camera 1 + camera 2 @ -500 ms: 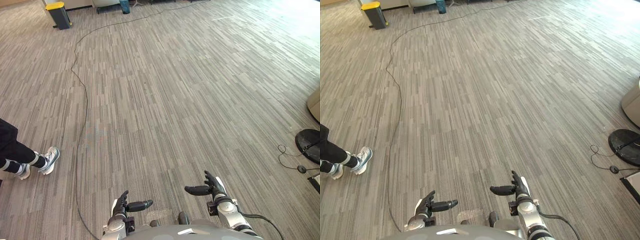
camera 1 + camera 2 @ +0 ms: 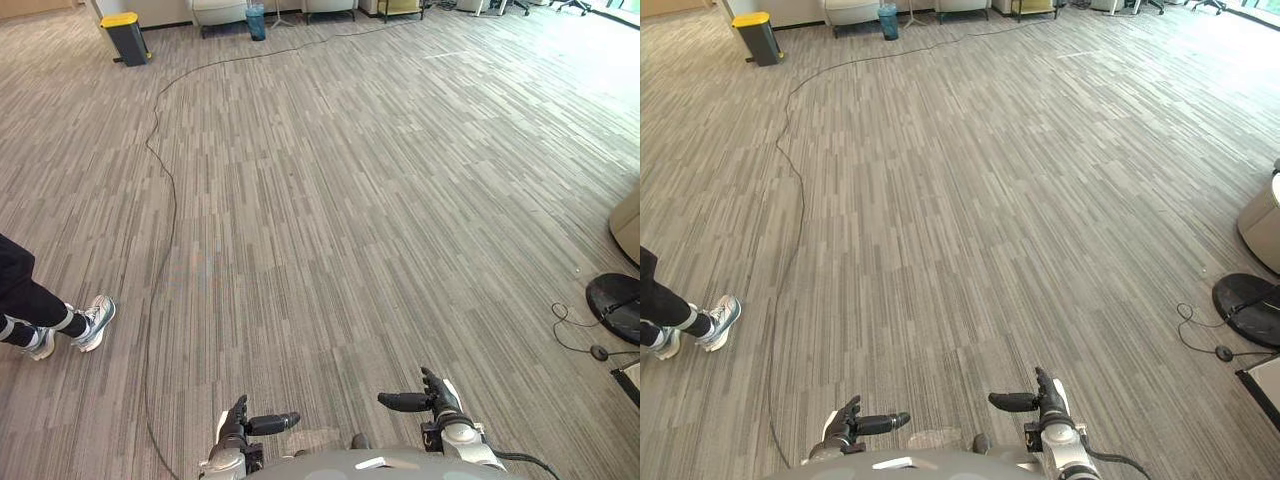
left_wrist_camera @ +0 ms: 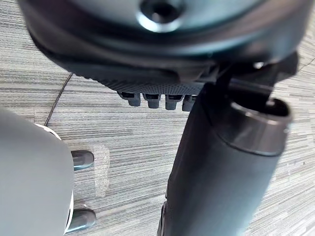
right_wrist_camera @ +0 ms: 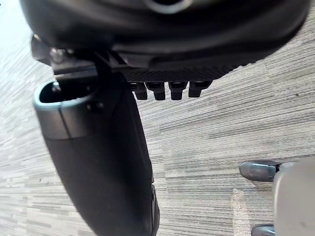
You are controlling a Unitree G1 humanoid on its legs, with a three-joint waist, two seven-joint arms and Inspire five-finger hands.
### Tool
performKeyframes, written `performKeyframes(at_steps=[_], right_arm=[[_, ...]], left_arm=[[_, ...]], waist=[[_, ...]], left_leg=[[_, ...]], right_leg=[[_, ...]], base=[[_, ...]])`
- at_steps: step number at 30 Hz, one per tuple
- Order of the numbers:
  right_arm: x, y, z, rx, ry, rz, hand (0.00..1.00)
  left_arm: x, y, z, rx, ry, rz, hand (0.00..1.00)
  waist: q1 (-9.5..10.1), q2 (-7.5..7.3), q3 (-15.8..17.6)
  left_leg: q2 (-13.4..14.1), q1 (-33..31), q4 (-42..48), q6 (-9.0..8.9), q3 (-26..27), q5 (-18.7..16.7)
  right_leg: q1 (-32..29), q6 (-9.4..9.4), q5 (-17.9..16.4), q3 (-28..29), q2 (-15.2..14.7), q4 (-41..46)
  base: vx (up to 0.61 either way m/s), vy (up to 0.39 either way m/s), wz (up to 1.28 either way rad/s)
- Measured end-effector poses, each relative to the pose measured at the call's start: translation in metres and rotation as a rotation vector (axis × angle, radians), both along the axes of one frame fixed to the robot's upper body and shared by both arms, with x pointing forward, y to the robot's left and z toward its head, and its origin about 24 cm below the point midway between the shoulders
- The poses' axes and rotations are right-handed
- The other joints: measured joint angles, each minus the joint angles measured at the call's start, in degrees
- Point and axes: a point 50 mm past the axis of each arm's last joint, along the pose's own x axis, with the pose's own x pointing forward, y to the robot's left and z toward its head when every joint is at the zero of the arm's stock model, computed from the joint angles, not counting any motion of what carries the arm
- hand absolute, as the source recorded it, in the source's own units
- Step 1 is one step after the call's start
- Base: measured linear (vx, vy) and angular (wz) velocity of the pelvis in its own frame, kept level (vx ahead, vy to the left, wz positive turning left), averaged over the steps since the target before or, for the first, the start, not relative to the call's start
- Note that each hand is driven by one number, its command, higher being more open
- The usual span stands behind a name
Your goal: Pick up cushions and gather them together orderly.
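Left hand (image 2: 238,424) and right hand (image 2: 437,398) spread, empty, above the carpet floor (image 2: 380,200), eye views take in a person's sneakers (image 2: 95,322), yellow-lidded bin (image 2: 127,37) far off.

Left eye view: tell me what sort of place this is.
Probably an open office or lounge: a wide stretch of grey striped carpet, a yellow-lidded bin by the far wall, and pale seats lined up along that wall beside it.

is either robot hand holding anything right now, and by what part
Nothing is held. The left robot hand and the right robot hand are both open and empty, fingers straight, above the carpet.
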Motion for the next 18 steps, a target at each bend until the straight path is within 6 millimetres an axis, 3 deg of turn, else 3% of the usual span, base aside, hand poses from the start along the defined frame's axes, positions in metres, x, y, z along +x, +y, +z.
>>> performKeyframes(at_steps=[11,18], right_arm=[[-0.009,0.010,-0.004,0.052,0.023,-0.023,1.00],[-0.018,0.010,-0.009,0.113,0.050,-0.136,1.00]], left_arm=[[0.001,0.001,0.000,-0.005,0.001,-0.013,1.00],[0.003,0.003,0.001,-0.005,-0.003,-0.021,1.00]], waist=[[0.25,-1.49,-0.45],[0.68,-1.93,-0.61]], left_leg=[[-0.63,-0.05,-2.01,0.17,-3.54,1.03],[-1.33,-1.59,-2.07,0.26,-7.60,0.94]], right_leg=[[0.70,0.03,-1.10,-3.75,-0.55,-0.96],[0.81,0.82,-2.47,-7.83,-1.37,-0.97]], base=[[0.00,-0.037,0.18],[0.06,-0.022,0.31]])
